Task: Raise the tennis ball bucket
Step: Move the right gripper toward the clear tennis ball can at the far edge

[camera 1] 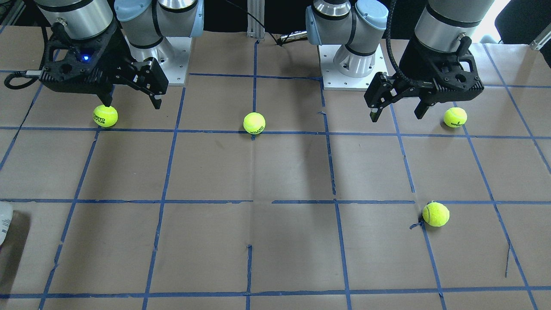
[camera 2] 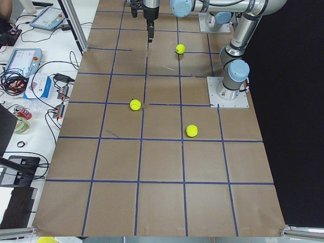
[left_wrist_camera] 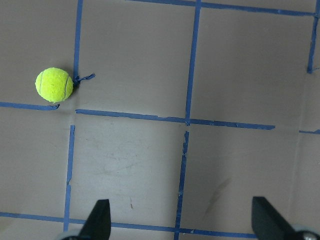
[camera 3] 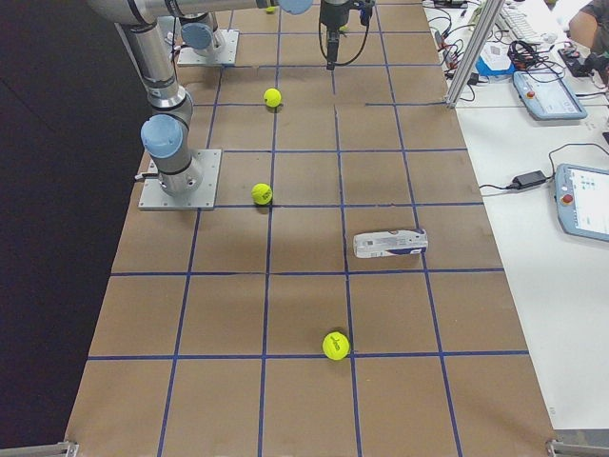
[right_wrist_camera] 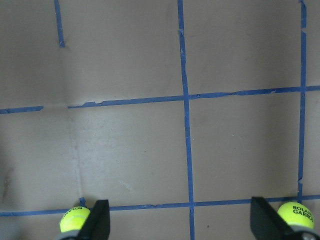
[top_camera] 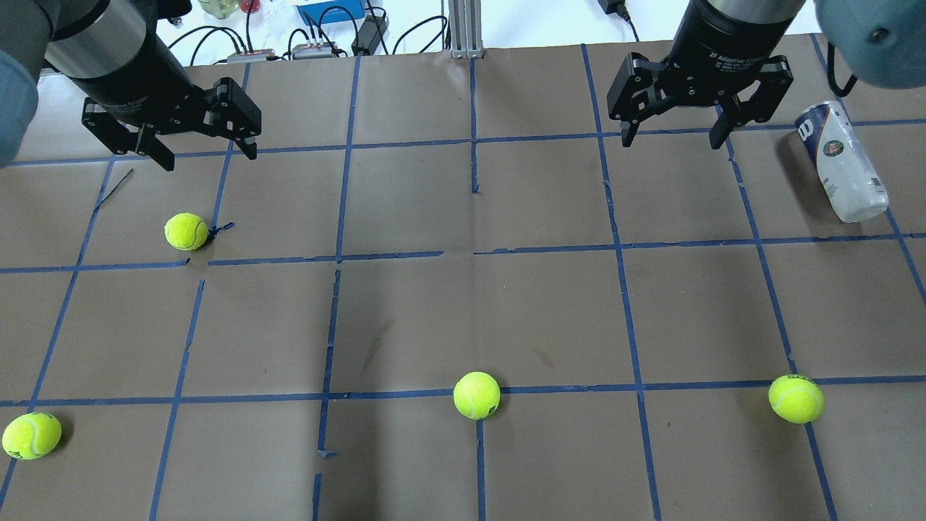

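Note:
The tennis ball bucket [top_camera: 840, 163] is a clear tube with a white and dark-blue label. It lies on its side at the far right of the table, also shown in the exterior right view [camera 3: 390, 245], with only its end at the front-facing view's left edge [camera 1: 3, 221]. My right gripper [top_camera: 673, 142] is open and empty above the table, to the left of the bucket and apart from it; it also shows in the front-facing view [camera 1: 132, 104]. My left gripper [top_camera: 210, 159] is open and empty at the far left, and also shows in the front-facing view [camera 1: 397, 117].
Several yellow-green tennis balls lie on the brown, blue-taped table: one below the left gripper [top_camera: 186, 231], one at the near left [top_camera: 31, 435], one at the near middle [top_camera: 477, 395], one at the near right [top_camera: 796, 398]. Cables and boxes lie beyond the far edge [top_camera: 318, 32].

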Robot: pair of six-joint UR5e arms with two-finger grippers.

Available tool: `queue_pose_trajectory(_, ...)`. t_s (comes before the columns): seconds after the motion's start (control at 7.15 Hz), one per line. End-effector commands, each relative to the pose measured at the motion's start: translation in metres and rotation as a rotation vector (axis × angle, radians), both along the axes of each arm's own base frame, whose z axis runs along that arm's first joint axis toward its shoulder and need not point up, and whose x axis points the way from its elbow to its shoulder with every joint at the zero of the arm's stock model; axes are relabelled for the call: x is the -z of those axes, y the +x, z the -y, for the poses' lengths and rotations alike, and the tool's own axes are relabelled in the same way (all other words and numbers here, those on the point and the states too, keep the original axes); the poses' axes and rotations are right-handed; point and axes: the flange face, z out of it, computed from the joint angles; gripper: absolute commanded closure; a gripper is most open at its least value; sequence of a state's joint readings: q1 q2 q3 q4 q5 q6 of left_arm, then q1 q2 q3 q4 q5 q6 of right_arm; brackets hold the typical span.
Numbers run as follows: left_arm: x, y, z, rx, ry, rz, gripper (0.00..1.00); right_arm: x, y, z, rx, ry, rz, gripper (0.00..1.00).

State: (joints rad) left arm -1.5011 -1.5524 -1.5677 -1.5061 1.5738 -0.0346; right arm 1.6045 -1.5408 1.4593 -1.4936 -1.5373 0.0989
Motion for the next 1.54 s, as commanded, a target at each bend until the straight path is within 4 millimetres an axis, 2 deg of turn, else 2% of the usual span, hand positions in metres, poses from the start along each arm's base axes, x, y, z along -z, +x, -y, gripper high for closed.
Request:
queue_pose_trajectory(0.0,0.0,-0.0003,-0.0001,0.001,0.0,0.0,0.0,-0.0008,-0.0023,-0.0022,-0.002,0.01,0.0,0.0)
queue_pose_trajectory(1.4,0.0008,0.0004,-0.0001,0.0,0.002,0.0,0.0,-0.0009,-0.0084,0.0011,0.016,0.003,0.0,0.0)
